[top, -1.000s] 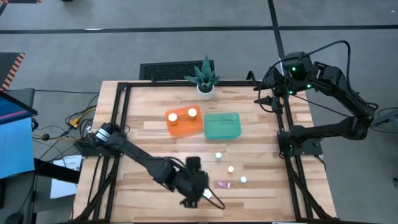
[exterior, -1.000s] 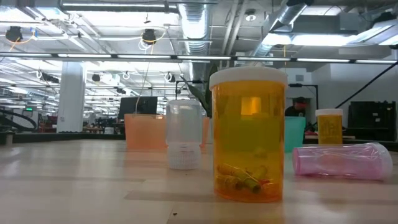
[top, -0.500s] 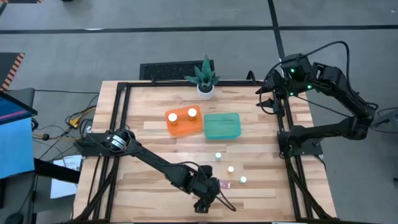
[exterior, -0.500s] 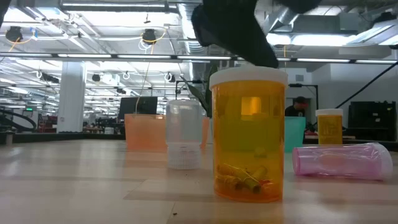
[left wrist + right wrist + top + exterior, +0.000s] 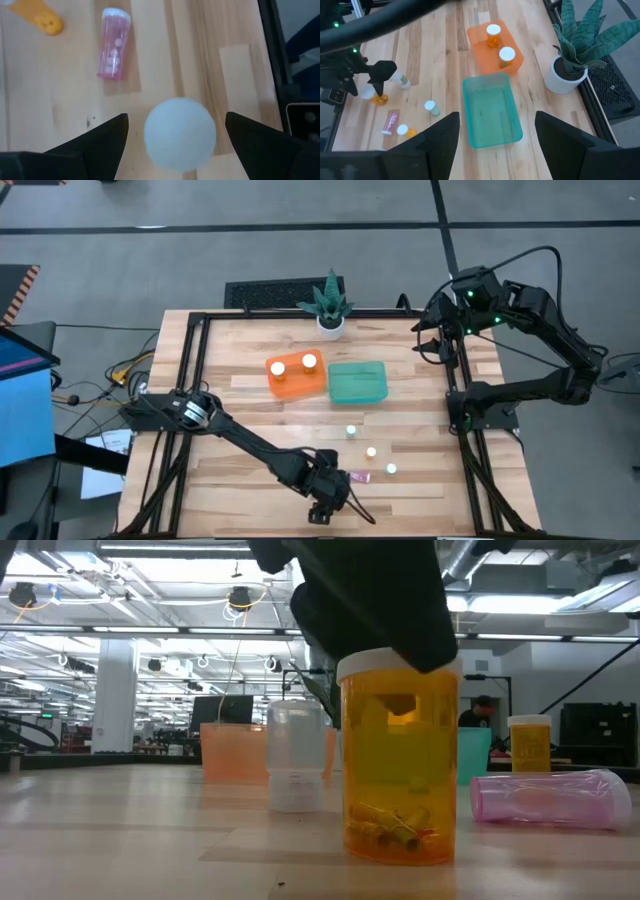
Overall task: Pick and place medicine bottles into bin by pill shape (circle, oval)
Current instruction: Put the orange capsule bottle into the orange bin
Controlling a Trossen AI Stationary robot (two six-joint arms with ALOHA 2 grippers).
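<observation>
An orange medicine bottle with a white cap (image 5: 400,760) stands upright near the table's front edge. Its cap (image 5: 180,134) shows from above in the left wrist view. My left gripper (image 5: 322,506) is open just above it, one finger on either side of the cap and a gap on both sides. A pink bottle (image 5: 114,50) lies on its side close by. A clear bottle (image 5: 295,768) stands behind the orange one. My right gripper (image 5: 492,145) is open and empty, raised over the table's far right corner (image 5: 432,335).
An orange tray (image 5: 297,376) holding two bottles and a green tray (image 5: 358,383) sit mid-table. A potted plant (image 5: 330,308) stands at the far edge. Three more white-capped bottles (image 5: 371,451) stand right of my left gripper. The front edge is close.
My left gripper has moved toward the table's near edge and a little right, and come down over the orange bottle's cap. The bottle has stayed where it was.
</observation>
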